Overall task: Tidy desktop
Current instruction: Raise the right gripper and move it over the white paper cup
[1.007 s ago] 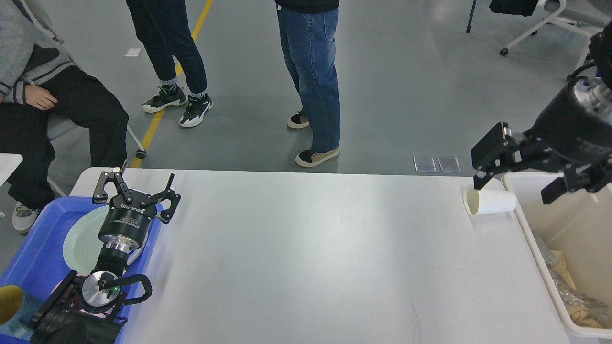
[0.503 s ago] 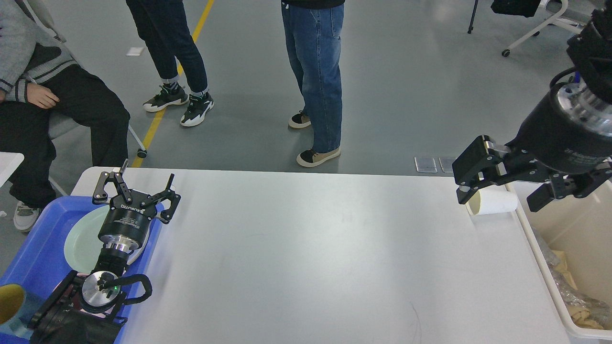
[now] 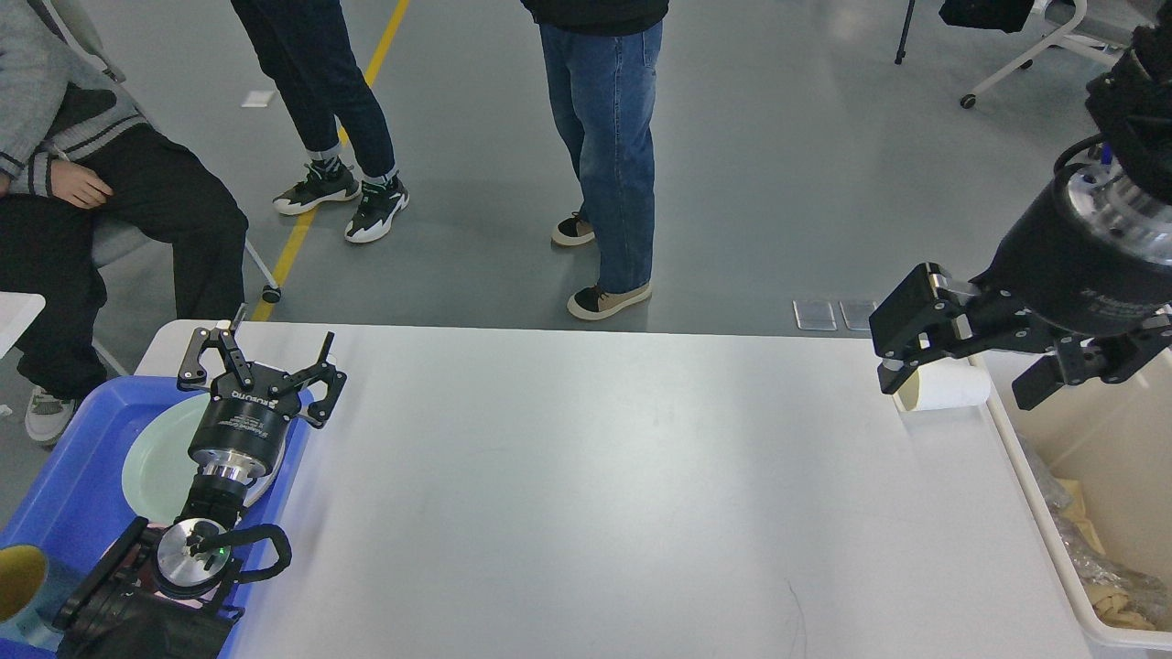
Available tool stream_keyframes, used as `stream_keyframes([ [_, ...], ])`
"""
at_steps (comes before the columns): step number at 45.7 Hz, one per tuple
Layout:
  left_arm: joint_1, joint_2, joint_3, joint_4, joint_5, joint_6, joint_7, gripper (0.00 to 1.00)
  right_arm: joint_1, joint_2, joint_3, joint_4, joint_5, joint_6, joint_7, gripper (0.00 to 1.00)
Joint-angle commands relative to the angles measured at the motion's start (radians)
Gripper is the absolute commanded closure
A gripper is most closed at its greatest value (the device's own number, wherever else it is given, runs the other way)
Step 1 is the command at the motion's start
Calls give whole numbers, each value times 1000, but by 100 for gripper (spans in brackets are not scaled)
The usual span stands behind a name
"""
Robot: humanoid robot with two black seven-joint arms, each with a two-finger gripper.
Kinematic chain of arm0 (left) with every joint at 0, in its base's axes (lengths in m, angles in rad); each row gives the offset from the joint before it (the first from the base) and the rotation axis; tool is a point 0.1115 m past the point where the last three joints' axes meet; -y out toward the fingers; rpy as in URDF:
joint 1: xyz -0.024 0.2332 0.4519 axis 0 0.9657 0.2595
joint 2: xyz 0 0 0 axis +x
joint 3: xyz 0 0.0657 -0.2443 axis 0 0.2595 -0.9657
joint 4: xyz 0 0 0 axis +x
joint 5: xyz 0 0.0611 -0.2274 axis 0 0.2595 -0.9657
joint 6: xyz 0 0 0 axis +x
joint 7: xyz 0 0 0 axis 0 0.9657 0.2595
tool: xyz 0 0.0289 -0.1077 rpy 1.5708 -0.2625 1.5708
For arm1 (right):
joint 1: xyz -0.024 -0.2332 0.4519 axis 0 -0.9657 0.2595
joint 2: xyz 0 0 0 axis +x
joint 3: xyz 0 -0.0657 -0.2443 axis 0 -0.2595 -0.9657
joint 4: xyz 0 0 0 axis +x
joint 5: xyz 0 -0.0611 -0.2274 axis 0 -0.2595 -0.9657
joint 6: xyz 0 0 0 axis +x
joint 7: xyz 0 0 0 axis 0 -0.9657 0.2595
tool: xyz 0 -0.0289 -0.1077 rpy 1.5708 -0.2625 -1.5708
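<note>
The desktop (image 3: 586, 485) is a wide white-grey tabletop filling the lower half of the head view. A white paper cup (image 3: 952, 391) lies on its side at the far right of it, mouth to the left, beside the bin. My right gripper (image 3: 961, 366) is open and hangs high above the table. My left gripper (image 3: 261, 361) stands open and holds nothing, above the far corner of the blue tray (image 3: 64, 485).
The blue tray holds a pale green plate (image 3: 156, 462) and a yellow cup (image 3: 16, 578). A cream-white bin (image 3: 1035, 476) with crumpled paper stands at the right edge. Two people stand beyond the far edge and one sits at the far left.
My right gripper has moved a little to the left. The left arm has not moved.
</note>
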Motion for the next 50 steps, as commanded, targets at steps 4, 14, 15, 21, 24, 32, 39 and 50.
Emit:
stream_keyframes([
  [4, 0, 0, 0, 0, 0, -1, 0, 4, 0, 3, 0, 1, 0, 0, 0, 0],
  [14, 0, 0, 0, 0, 0, -1, 0, 4, -2, 6, -4, 1, 0, 0, 0, 0],
  [15, 0, 0, 0, 0, 0, -1, 0, 4, -2, 6, -9, 0, 0, 0, 0, 0],
  [21, 0, 0, 0, 0, 0, -1, 0, 4, -2, 23, -42, 0, 0, -2, 0, 0],
  [24, 0, 0, 0, 0, 0, -1, 0, 4, -2, 37, -59, 0, 0, -2, 0, 0],
  [32, 0, 0, 0, 0, 0, -1, 0, 4, -2, 43, -65, 0, 0, -2, 0, 0],
  [39, 0, 0, 0, 0, 0, -1, 0, 4, -2, 43, -65, 0, 0, 0, 0, 0],
  [50, 0, -2, 0, 0, 0, -1, 0, 4, -3, 41, -67, 0, 0, -2, 0, 0],
])
